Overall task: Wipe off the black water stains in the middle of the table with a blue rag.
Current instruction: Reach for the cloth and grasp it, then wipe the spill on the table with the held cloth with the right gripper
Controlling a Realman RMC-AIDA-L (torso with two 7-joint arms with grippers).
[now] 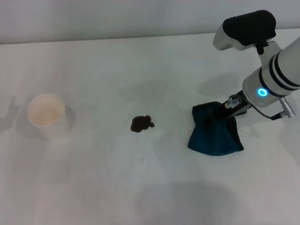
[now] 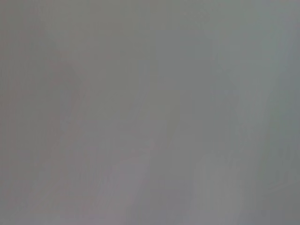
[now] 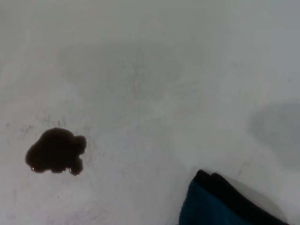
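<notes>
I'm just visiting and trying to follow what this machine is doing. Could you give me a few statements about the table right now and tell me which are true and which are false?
1. The right tool is at the blue rag. True; the rag bunches up around it.
2. The black water stains have been wiped away. False; the dark blotch is on the table, apart from the rag.
3. A white paper cup stands on the robot's left side of the stains. True.
4. The rag covers the stains. False; bare table lies between them, as the right wrist view also shows.
5. The left arm is working beside the cup. False; no left arm shows in the head view.
</notes>
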